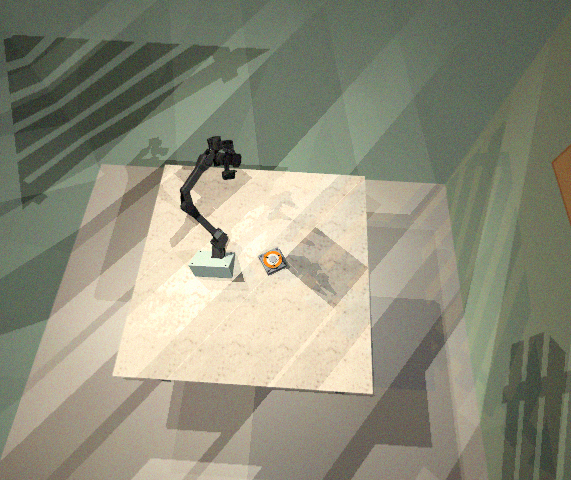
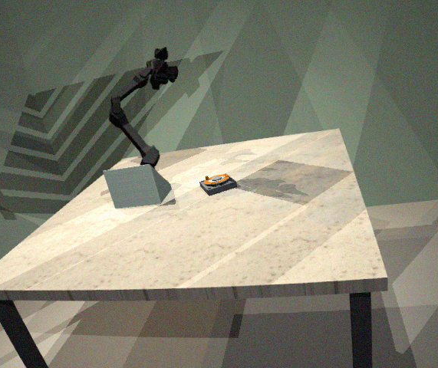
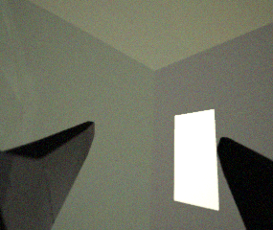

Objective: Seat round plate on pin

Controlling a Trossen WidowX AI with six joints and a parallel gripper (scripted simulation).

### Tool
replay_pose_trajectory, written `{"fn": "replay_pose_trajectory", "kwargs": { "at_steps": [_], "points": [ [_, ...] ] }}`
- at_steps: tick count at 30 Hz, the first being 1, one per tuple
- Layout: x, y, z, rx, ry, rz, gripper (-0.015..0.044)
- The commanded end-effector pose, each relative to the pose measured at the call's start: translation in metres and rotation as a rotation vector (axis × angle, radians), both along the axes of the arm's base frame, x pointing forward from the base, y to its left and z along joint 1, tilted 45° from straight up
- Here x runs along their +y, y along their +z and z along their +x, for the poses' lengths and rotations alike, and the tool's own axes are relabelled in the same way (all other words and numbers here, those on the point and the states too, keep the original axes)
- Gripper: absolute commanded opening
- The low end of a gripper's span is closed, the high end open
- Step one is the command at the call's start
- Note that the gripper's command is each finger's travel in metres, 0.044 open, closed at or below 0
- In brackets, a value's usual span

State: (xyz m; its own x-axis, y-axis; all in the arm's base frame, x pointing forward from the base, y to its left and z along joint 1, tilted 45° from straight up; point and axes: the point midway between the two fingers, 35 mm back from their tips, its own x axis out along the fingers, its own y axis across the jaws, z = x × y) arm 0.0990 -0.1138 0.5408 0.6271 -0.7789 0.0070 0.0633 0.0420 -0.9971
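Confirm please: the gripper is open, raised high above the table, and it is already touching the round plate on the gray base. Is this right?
Not quite. The gripper is open and raised high, but it is not touching the round plate. The exterior view shows it far up and away from the plate, which sits on the gray base untouched. The wrist view shows only walls between the fingers.

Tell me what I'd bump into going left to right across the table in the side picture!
Pale green block that the arm stands on → dark square base with the orange-rimmed round plate on top → dark shadow patch on the table.
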Motion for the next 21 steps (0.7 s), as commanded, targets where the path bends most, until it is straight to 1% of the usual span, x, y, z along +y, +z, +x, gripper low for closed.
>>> {"fn": "replay_pose_trajectory", "kwargs": {
  "at_steps": [1, 2, 4, 8, 9, 11, 15, 18, 19, 21],
  "points": [
    [0.003, -0.001, 0.004, 0.004, 0.01, -0.006, 0.0374],
    [0.012, -0.003, 0.016, 0.016, 0.04, -0.022, 0.0347],
    [0.042, -0.02, 0.061, 0.074, 0.152, -0.06, 0.0295],
    [0.063, -0.043, 0.1, 0.144, 0.231, -0.06, 0.019],
    [0.065, -0.046, 0.104, 0.152, 0.238, -0.057, 0.0164],
    [0.077, -0.072, 0.135, 0.218, 0.294, -0.018, 0.0111],
    [0.089, -0.123, 0.177, 0.335, 0.363, 0.09, 0.0006],
    [0.093, -0.155, 0.196, 0.407, 0.393, 0.169, 0.0],
    [0.094, -0.178, 0.207, 0.458, 0.411, 0.231, 0.0],
    [0.096, -0.208, 0.218, 0.521, 0.425, 0.319, 0.0]
  ]
}}
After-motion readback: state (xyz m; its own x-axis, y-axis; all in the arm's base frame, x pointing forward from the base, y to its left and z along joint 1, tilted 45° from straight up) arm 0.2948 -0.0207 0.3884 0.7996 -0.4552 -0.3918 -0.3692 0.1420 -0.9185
